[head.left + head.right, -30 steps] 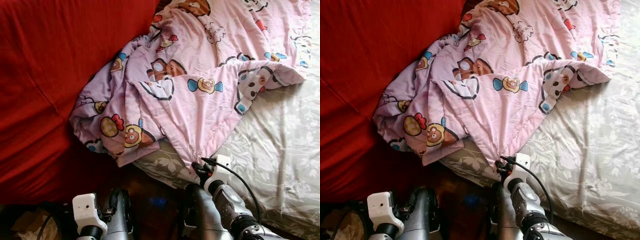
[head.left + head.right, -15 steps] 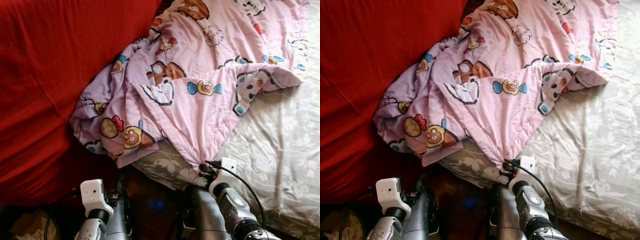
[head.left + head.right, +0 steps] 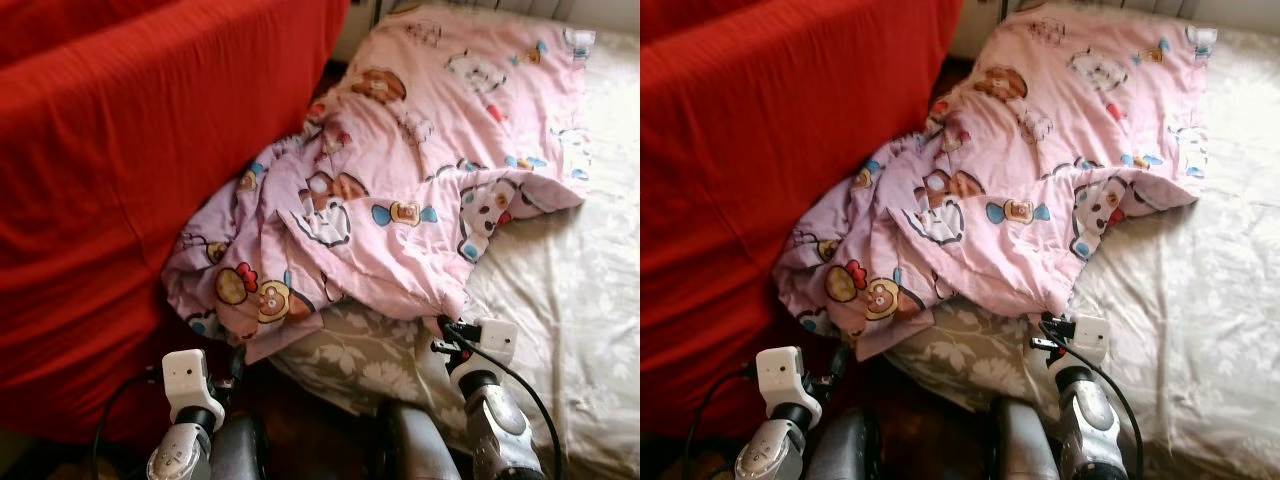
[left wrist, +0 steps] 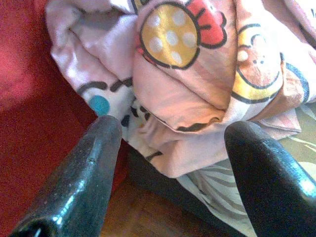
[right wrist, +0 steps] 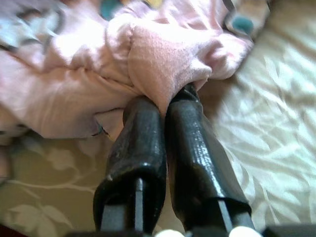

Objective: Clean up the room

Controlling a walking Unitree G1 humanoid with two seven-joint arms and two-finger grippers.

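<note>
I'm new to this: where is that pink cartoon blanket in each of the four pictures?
Left eye view: pink blanket spreads from centre to upper right.
Right eye view: same place, nudged left.
Left wrist view: bunched ahead of the open left gripper.
Right wrist view: a fold pinched by the right gripper.
Shared landmark: the floral sheet under it.

Blanket: soft pink cloth, matt, creased, printed with cartoon figures.
Bed sheet: pale cloth with a leaf pattern and a faint sheen.
Red cover: plain matt red cloth, lightly wrinkled.
Floor: dark brown wood, smooth.
Right gripper: black fingers, slightly glossy with a fine grainy texture, pinched on a fold of the blanket.
Left gripper: same glossy black fingers, spread apart.
Arms: smooth silver casing with white plastic wrist housings.
</note>
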